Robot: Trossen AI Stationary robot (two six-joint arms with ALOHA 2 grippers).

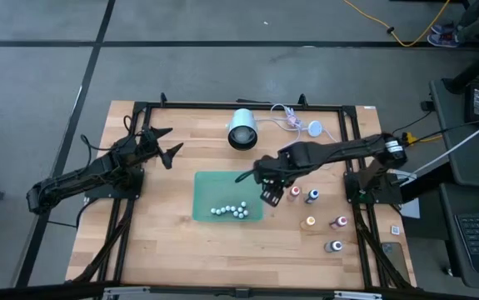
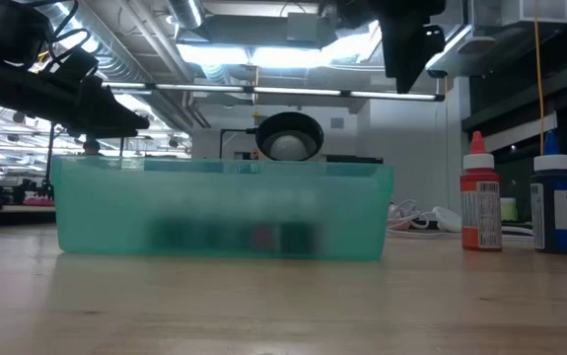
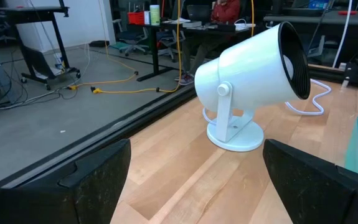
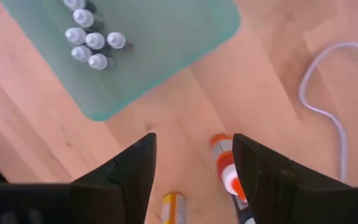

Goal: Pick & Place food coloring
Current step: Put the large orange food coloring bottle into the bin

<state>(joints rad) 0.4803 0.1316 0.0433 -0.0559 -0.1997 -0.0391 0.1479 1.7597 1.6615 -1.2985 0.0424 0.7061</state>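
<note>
Five food coloring bottles stand upright on the table, right of the green bin. The red one is just to the right of the right gripper, which hovers with fingers spread, empty. Left gripper waits far left by the white lamp, also spread wide and empty.

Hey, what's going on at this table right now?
The right gripper hangs open just to the left of the red food coloring bottle, beside the green bin, holding nothing. Several bottles already lie in the bin; five stand on the table. The left gripper waits open near the white lamp.
</note>
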